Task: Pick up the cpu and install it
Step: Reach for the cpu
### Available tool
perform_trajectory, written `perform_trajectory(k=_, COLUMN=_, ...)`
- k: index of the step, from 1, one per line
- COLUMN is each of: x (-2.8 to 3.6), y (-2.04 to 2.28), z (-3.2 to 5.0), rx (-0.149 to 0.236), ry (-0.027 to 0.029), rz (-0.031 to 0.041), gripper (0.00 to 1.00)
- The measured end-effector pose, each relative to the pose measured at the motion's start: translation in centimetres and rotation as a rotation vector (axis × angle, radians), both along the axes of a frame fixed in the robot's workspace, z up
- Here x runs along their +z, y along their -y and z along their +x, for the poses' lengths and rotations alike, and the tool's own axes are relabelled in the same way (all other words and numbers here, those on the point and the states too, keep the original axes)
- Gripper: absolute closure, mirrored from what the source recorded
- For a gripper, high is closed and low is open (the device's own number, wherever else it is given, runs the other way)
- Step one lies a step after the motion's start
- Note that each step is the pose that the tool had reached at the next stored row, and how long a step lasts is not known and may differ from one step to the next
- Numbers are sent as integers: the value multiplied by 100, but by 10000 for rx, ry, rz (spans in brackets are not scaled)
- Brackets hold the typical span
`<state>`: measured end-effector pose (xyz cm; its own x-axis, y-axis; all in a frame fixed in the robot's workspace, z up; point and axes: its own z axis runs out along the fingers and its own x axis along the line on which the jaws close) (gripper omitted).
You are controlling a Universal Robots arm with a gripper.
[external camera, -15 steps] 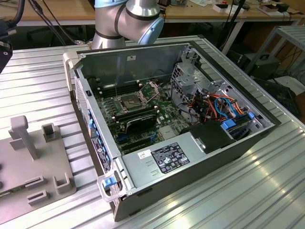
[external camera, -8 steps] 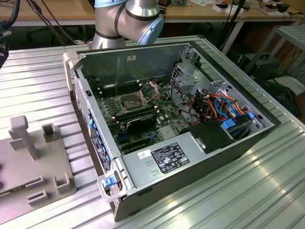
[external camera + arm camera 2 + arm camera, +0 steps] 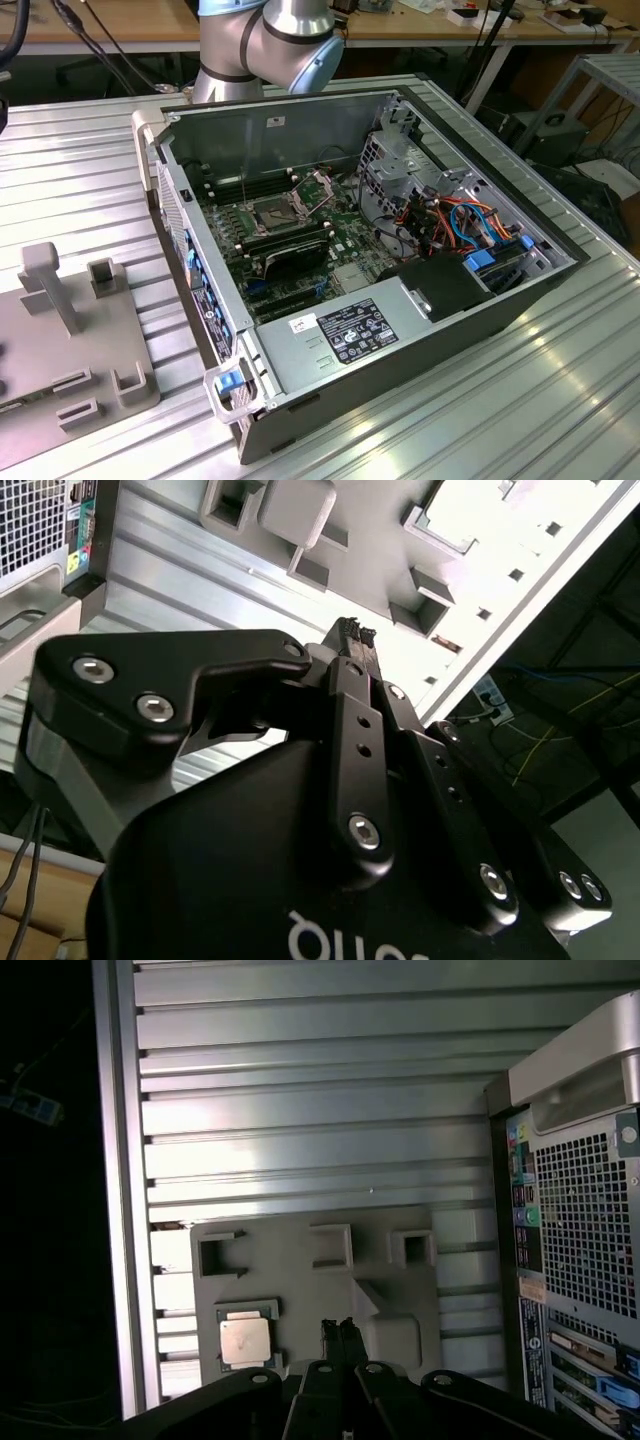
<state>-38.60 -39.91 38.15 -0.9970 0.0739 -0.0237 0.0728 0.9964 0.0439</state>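
Note:
The cpu (image 3: pixel 245 1340), a small square chip with a silvery top, lies flat in a square pocket of the grey fixture plate (image 3: pixel 300 1280) on the ribbed metal table. High above the plate hangs my gripper (image 3: pixel 340 1328), a little to one side of the chip and not touching it. Its two black fingertips (image 3: pixel 355 632) are pressed together with nothing between them. In the exterior view the open computer case (image 3: pixel 300 120) lies on its side. The motherboard socket (image 3: pixel 275 212) sits inside with its metal frame swung up.
The arm's grey and blue joints (image 3: pixel 270 40) stand behind the case. A long black card (image 3: pixel 292 258) lies near the socket, with a power supply (image 3: pixel 350 330) and cables (image 3: pixel 460 225) around it. The fixture (image 3: pixel 70 340) carries upright posts. The case's rear panel (image 3: pixel 580 1240) is beside the plate.

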Motion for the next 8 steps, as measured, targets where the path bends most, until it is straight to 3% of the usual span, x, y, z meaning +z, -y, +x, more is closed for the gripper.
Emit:
perform_trajectory(k=5, x=-3, y=-1, z=-1, rx=-1, ry=-10, rz=-11, gripper=89)
perform_trajectory(k=7, x=-11, y=-1, z=-2, rx=-2, ry=-67, rz=-10, gripper=89)
perform_trajectory(k=8, x=-19, y=-1, z=-2, rx=-1, ry=-123, rz=-10, gripper=89)
